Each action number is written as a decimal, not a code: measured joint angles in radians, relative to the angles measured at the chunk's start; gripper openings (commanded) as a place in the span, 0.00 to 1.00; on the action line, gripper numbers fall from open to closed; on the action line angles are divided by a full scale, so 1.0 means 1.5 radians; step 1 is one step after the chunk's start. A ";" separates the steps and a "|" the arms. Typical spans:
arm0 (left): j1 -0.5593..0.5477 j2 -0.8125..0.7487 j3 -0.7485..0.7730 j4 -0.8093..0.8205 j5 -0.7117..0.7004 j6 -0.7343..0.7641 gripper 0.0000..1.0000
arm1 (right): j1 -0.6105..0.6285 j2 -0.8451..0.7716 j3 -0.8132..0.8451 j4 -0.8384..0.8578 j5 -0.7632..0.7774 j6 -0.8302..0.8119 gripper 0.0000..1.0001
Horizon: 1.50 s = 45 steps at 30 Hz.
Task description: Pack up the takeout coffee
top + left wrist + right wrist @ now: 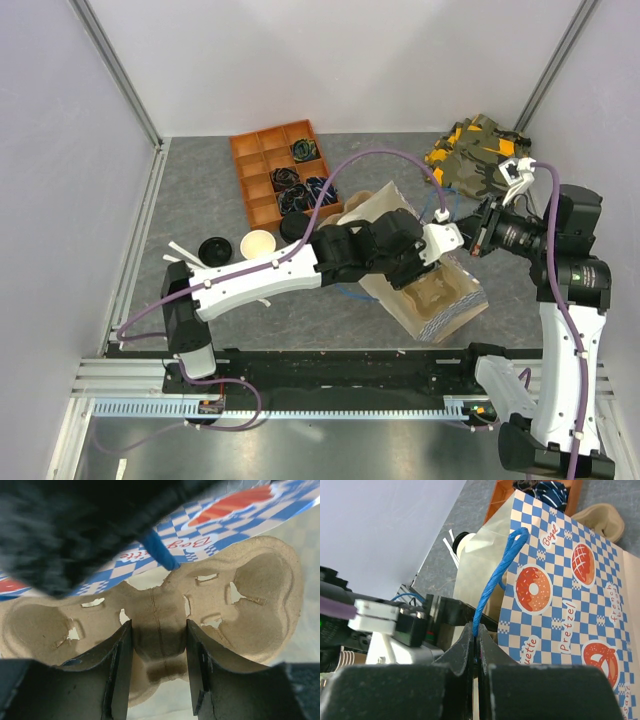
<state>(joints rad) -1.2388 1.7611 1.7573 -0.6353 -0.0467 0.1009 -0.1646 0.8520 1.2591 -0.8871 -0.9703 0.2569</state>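
Observation:
The takeout coffee is in sight in the top view. A paper bag (445, 305) printed with blue checks and pastries (555, 580) stands upright with its mouth open. A tan pulp cup carrier (260, 595) sits in that mouth. My left gripper (159, 628) is shut on the carrier's middle ridge, one finger on each side. The carrier's cup wells that show are empty. My right gripper (476, 630) is shut on the bag's blue twisted handle (500, 570) and holds it up at the bag's upper edge.
An orange compartment tray (262, 170) with dark items stands at the back. A loose black lid (215, 248) and a lidless tan cup (258, 243) lie behind the left arm. A camouflage-patterned bundle (475, 160) sits at the back right. White sticks (180, 252) lie at the left.

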 measured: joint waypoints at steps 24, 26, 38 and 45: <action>0.020 -0.011 -0.188 0.114 0.003 -0.026 0.21 | -0.001 0.036 0.037 -0.013 0.048 0.036 0.00; 0.024 -0.005 -0.180 0.109 0.003 -0.027 0.20 | -0.001 0.041 0.037 -0.013 0.048 0.035 0.00; 0.033 0.102 -0.090 0.087 0.016 -0.021 0.19 | -0.008 0.098 0.069 -0.039 0.078 -0.002 0.00; 0.046 0.176 -0.002 0.048 0.033 -0.001 0.20 | -0.034 0.130 0.080 -0.053 0.102 -0.050 0.00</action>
<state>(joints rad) -1.1694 2.0247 1.7550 -0.5640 0.0029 0.1001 -0.2150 1.0473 1.3792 -0.9668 -0.8169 0.1818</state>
